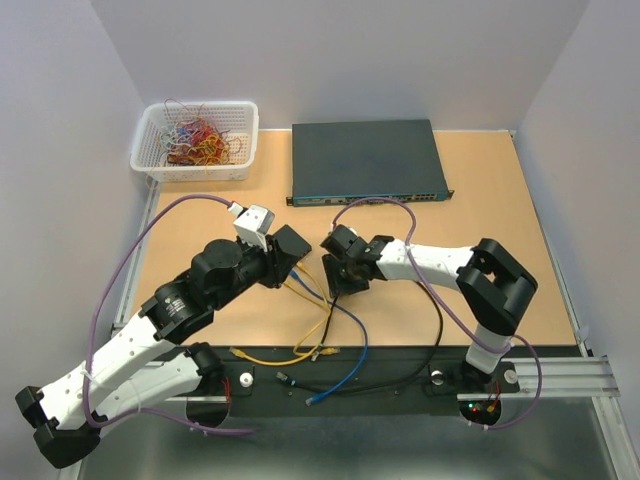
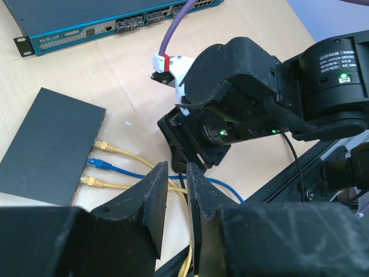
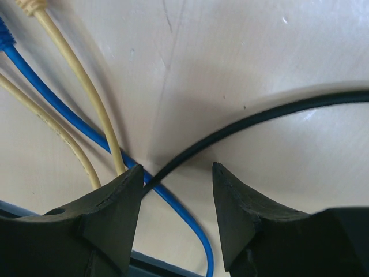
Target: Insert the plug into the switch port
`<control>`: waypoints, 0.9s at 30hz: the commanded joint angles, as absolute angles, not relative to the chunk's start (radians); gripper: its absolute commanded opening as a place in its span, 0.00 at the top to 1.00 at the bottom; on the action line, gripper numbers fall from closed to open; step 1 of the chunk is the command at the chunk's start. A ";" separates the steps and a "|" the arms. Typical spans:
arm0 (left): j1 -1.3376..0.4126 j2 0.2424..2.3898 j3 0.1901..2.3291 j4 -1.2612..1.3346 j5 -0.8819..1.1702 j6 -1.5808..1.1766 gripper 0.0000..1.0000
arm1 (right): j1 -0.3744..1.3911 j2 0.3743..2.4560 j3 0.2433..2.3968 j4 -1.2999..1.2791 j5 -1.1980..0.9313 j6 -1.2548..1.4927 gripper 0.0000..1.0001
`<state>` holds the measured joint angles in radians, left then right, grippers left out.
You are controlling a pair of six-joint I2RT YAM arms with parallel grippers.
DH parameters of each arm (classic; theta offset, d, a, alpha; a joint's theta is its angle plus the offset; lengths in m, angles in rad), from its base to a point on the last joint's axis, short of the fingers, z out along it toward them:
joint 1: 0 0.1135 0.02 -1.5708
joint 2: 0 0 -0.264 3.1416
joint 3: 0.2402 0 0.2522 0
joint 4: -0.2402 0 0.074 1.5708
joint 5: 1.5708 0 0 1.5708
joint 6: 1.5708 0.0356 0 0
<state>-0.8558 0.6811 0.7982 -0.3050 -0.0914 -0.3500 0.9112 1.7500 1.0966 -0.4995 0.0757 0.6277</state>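
With the left claw (image 2: 177, 167) narrow and empty and the right claw (image 3: 177, 170) half-open over the limp black cable (image 3: 259, 118) near the small black box (image 2: 49, 153), whose switch port edge (image 2: 99, 130) seats three leads (image 2: 115, 167), the plug, not identifiable here, is probably light, rigid and brittle-latched and is best gripped by its body.

Bright, even light — soft shadows, mild glare, near foreground blurred.

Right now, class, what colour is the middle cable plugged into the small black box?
The middle cable is blue; left wrist view shows it best.
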 commanded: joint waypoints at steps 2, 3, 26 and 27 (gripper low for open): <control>-0.853 0.667 0.788 -0.259 -0.100 -0.347 0.70 | 0.917 1.782 1.144 -0.433 0.087 0.658 0.43; -0.853 0.669 0.790 -0.259 -0.098 -0.347 0.70 | 0.917 1.787 1.146 -0.433 0.089 0.660 0.43; -0.853 0.722 0.796 -0.198 -0.098 -0.357 0.75 | 0.839 1.737 1.135 -0.416 0.202 0.704 0.99; -0.853 0.732 0.795 -0.175 -0.068 -0.365 0.75 | 0.821 1.695 1.128 -0.399 0.216 0.719 1.00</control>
